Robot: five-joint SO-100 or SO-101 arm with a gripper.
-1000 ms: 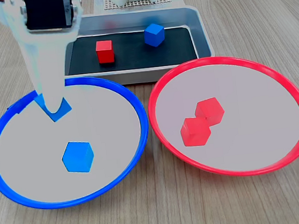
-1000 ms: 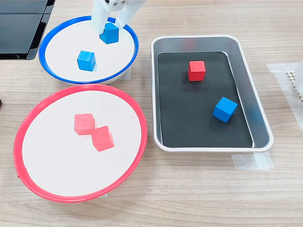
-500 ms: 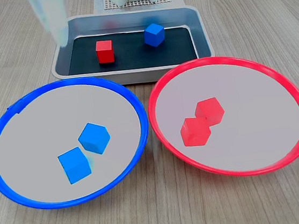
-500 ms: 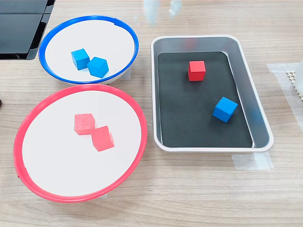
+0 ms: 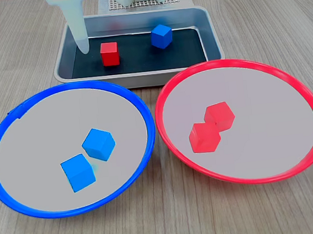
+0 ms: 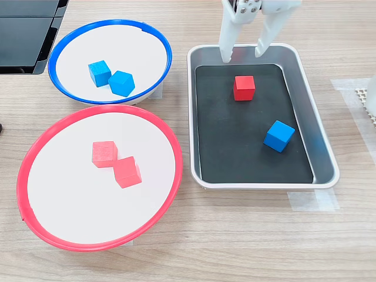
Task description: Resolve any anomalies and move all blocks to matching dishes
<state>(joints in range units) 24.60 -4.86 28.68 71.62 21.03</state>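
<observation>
Leftmost in the first exterior view: large round blue-rimmed dish (image 5: pixel 18 192) with pale grey inside, holding two small glossy blue cubes (image 5: pixel 98 144) (image 5: pixel 77 172), touching or nearly so. Next, white gripper (image 6: pixel 242 56) poised over the near-left end of the rectangular grey metal tray (image 5: pixel 204 18), jaws spread apart, gripping nothing. Inside, on the dark bottom, one red cube (image 5: pixel 109 53) just beside the white fingertip (image 5: pixel 83 48), one blue cube (image 5: pixel 161 36) farther right. Rightmost, red-rimmed round dish (image 5: pixel 297 163) with two red cubes (image 5: pixel 219 116) (image 5: pixel 204 137) touching. Beneath everything, pale wooden tabletop (image 5: pixel 258 15).
</observation>
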